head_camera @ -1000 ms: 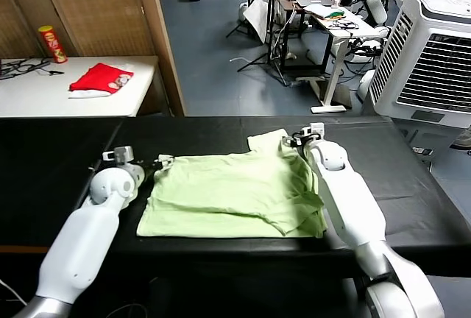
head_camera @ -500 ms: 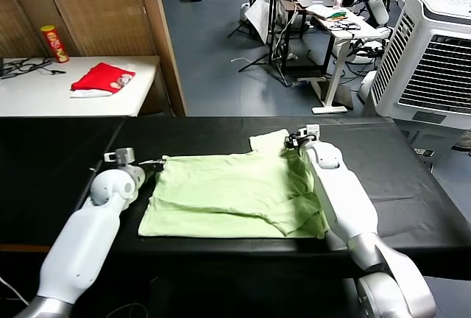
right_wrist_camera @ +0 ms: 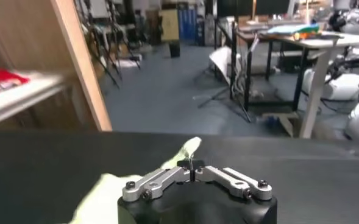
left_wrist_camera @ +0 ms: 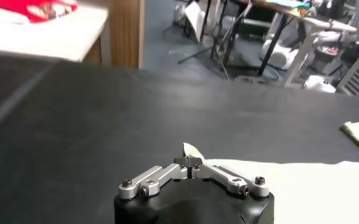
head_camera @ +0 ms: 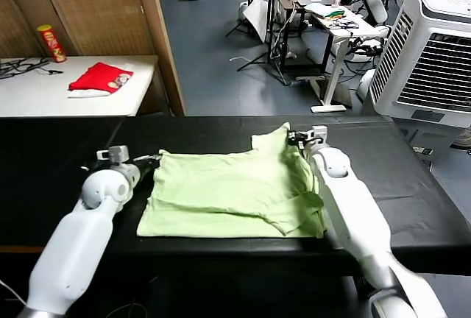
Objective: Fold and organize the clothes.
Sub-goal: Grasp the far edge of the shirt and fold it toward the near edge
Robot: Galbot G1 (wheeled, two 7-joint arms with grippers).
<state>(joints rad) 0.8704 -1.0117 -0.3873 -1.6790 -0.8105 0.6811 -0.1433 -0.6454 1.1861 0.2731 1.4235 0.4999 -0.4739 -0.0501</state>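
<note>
Head view: a pale green T-shirt (head_camera: 235,193) lies half-folded at the centre of the black table (head_camera: 59,149). The left gripper (head_camera: 151,160), at centre-left, is pinched tight on the shirt's left far corner. The right gripper (head_camera: 291,138), just right of upper centre, is clamped on the right far corner, lifted slightly.

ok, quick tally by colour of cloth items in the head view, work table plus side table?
Light green: 1, T-shirt on the black table
Red: 1, cloth on the white side table
Total: 2
</note>
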